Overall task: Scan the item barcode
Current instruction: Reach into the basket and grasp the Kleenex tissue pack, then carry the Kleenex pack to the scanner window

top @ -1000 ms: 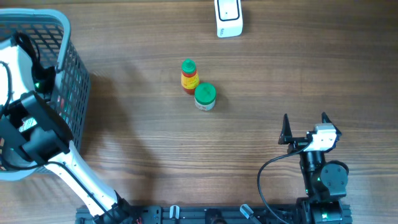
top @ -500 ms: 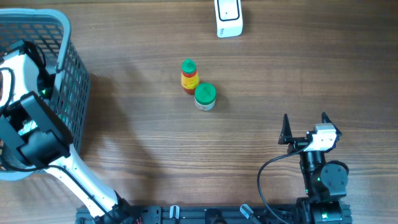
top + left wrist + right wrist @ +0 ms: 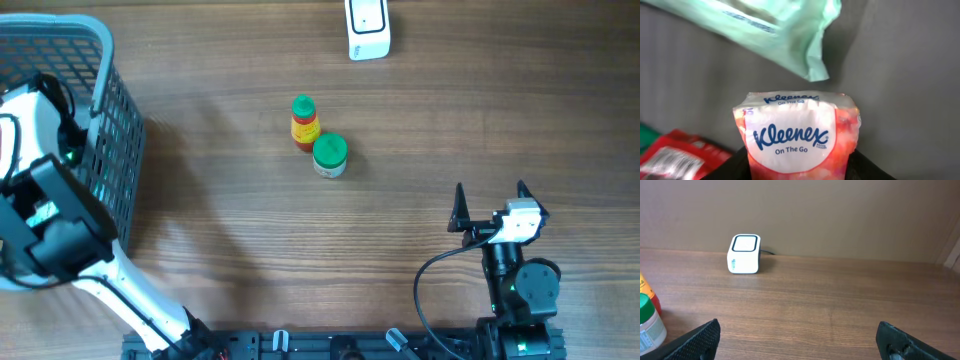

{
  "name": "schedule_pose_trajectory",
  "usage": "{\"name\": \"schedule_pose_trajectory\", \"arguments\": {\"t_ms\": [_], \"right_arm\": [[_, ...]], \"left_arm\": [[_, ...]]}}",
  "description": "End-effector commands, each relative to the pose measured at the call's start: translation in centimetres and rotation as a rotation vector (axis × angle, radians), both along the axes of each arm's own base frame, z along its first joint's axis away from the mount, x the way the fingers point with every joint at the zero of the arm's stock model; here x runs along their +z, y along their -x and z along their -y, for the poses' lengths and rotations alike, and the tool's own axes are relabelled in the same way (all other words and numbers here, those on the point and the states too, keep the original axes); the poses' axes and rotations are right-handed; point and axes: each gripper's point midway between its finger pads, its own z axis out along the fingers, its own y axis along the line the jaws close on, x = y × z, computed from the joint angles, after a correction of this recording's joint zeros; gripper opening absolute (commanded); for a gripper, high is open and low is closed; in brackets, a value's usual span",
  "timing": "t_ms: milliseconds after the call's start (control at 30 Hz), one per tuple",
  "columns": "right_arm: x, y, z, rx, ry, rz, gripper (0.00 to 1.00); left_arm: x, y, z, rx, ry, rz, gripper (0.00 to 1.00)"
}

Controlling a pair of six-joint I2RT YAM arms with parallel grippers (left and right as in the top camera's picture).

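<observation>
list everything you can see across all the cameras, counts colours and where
table: 1, brown wood grain, under everything
basket: 1, grey mesh, table's left edge
scanner: 1, white, far edge of the table
sauce bottle: 1, orange-red with green cap, table centre
jar: 1, pale with green lid, right next to the sauce bottle
Kleenex pack: 1, pink-orange with white label, in the basket
green packet: 1, pale green, in the basket beyond the Kleenex pack
red packet: 1, red, lower left corner of the left wrist view
left gripper: 1, dark fingers, down in the basket, closed on the Kleenex pack
right gripper: 1, black fingers, open and empty, near right of the table
</observation>
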Motion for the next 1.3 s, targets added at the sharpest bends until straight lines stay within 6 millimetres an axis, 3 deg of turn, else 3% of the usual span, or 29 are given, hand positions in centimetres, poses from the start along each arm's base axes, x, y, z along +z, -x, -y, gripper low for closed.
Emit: {"name": "schedule_pose_trajectory", "arguments": {"t_ms": [0, 267, 367, 533, 700, 933, 1100, 1267], "right_arm": [[0.1, 0.0, -0.2, 0.012, 0.004, 0.002, 1.0], [0.1, 0.0, -0.2, 0.012, 0.004, 0.002, 1.0], [0.1, 0.0, -0.2, 0.012, 0.004, 0.002, 1.0], [0.1, 0.0, -0.2, 0.012, 0.004, 0.002, 1.0], [0.1, 0.0, -0.2, 0.012, 0.004, 0.002, 1.0], [0.1, 0.0, -0.2, 0.012, 0.004, 0.002, 1.0], [0.1, 0.0, -0.2, 0.012, 0.004, 0.002, 1.0], [0.1, 0.0, -0.2, 0.012, 0.004, 0.002, 1.0]], "left_arm": [[7.6, -0.1, -0.6, 0.002, -0.109, 0.16, 0.49], [17.8, 1.2, 0.3, 0.0, -0.246, 0.401, 0.52], [22.4, 2.4, 1.8, -0.016, -0.307, 0.518, 0.52], [26.5, 3.4, 4.2, -0.063, -0.352, 0.634, 0.52], [28.5, 3.6, 6.1, -0.109, -0.373, 0.7, 0.52], [29.0, 2.8, 8.3, -0.168, -0.341, 0.738, 0.51], [29.6, 0.7, 11.8, -0.279, -0.299, 0.798, 0.52], [29.6, -1.0, 17.3, -0.437, -0.243, 0.831, 0.52]]}}
